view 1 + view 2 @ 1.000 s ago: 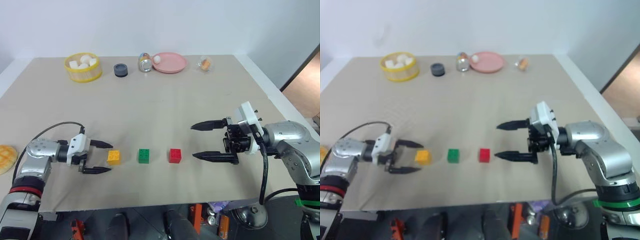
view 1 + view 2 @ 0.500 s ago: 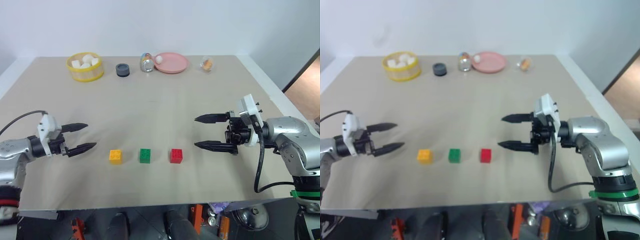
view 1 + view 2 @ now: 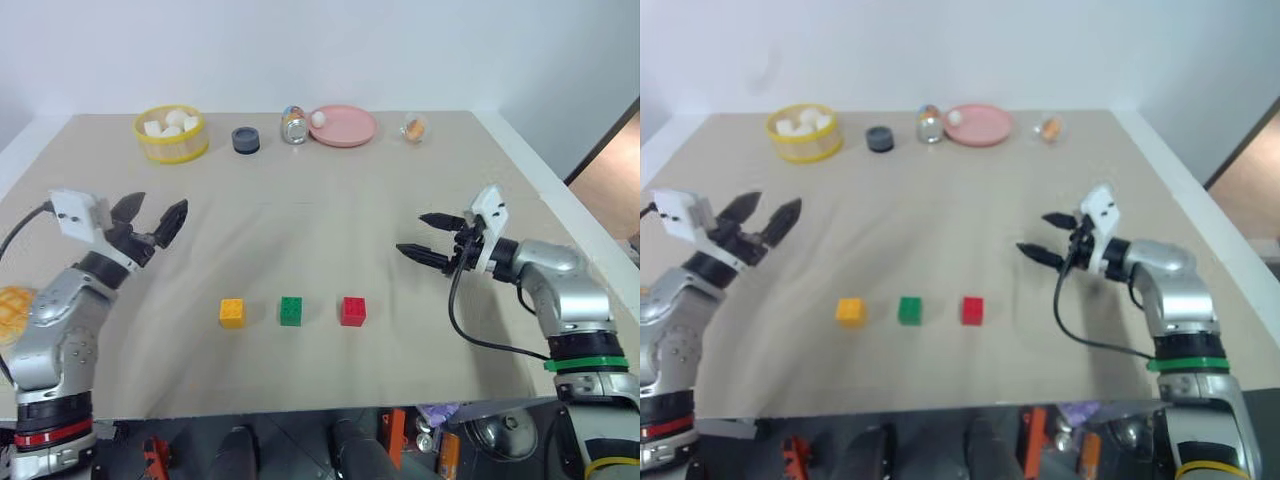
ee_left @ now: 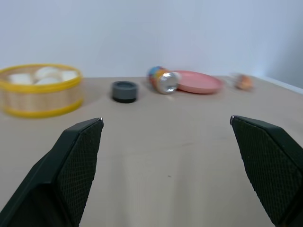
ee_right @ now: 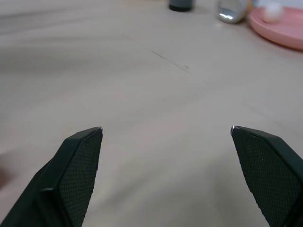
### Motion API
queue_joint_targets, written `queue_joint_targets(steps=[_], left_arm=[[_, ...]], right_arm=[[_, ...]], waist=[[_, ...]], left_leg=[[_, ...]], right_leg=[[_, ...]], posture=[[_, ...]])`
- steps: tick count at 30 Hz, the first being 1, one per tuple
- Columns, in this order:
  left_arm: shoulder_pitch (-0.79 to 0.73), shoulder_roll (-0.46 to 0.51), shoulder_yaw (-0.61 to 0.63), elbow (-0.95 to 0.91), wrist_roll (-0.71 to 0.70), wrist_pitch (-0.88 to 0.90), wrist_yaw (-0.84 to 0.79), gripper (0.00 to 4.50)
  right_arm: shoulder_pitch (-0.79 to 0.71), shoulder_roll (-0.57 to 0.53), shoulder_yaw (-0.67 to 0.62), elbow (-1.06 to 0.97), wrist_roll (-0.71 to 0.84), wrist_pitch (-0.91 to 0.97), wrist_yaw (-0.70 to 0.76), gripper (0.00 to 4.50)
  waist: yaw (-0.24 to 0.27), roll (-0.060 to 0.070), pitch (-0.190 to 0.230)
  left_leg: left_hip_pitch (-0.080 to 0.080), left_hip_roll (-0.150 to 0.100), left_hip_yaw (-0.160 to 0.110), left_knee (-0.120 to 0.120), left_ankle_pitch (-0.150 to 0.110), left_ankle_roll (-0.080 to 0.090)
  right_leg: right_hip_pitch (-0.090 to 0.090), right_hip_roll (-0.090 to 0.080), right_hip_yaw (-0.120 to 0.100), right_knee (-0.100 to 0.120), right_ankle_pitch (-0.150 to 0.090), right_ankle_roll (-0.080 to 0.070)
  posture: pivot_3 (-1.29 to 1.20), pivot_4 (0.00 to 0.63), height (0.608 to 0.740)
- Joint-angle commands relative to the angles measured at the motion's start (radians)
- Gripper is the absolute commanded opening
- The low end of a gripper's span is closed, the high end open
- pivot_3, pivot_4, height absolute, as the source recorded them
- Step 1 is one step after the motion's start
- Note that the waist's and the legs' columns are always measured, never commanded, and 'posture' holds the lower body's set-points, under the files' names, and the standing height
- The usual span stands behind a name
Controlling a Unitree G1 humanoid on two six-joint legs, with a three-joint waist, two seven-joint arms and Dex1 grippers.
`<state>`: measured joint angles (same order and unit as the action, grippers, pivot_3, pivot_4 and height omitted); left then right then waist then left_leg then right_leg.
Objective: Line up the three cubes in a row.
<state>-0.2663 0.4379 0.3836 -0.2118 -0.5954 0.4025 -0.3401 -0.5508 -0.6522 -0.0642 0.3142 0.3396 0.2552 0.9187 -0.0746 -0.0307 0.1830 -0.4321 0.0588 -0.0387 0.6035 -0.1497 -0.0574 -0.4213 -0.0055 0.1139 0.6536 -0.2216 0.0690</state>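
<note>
Both tools are raised off the surface and clear of the cubes; the left tool (image 3: 147,222) hangs far-left of the row with its fingers spread and nothing between them, and the right tool (image 3: 428,237) hangs to the right and slightly farther back, likewise spread and empty; the three cubes sit in the near middle of the surface (image 3: 330,190), orange-yellow cube (image 3: 231,312) on the left, green cube (image 3: 291,310) in the centre, red cube (image 3: 352,310) on the right; their line runs left to right, evenly gapped, none touching, so the row looks already made; if any nudge were needed, the left tool is nearer the orange-yellow cube and the right tool nearer the red one; the surface is a plain beige sheet, and a yellow basket (image 3: 171,134), a dark cap (image 3: 244,139), a tipped can (image 3: 292,125) and a pink plate (image 3: 343,127) stand along the far edge; a yellow bun (image 3: 14,312) lies at the near left; a pale wall rises behind.
</note>
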Motion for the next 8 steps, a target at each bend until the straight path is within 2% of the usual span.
queue_joint_targets(steps=[1,8], left_arm=[[0.025,-0.039,0.021,-0.103,0.013,0.03,0.12,4.45],[0.066,-0.088,0.025,-0.13,-0.004,0.053,0.19,4.45]], right_arm=[[0.025,0.038,-0.113,-0.044,0.006,-0.021,-0.157,4.5],[0.077,0.129,-0.217,-0.138,0.027,0.004,-0.373,4.5]], waist=[[0.0,0.0,0.0],[0.0,0.0,0.0]], left_leg=[[0.0,0.0,0.0,0.0,0.0,0.0],[0.001,-0.001,0.0,0.001,0.0,0.0]], right_leg=[[0.0,0.0,0.0,0.0,0.0,0.0],[0.001,0.0,0.0,0.0,0.0,-0.003]], posture=[[0.0,0.15,0.74],[0.0,0.15,0.74]])
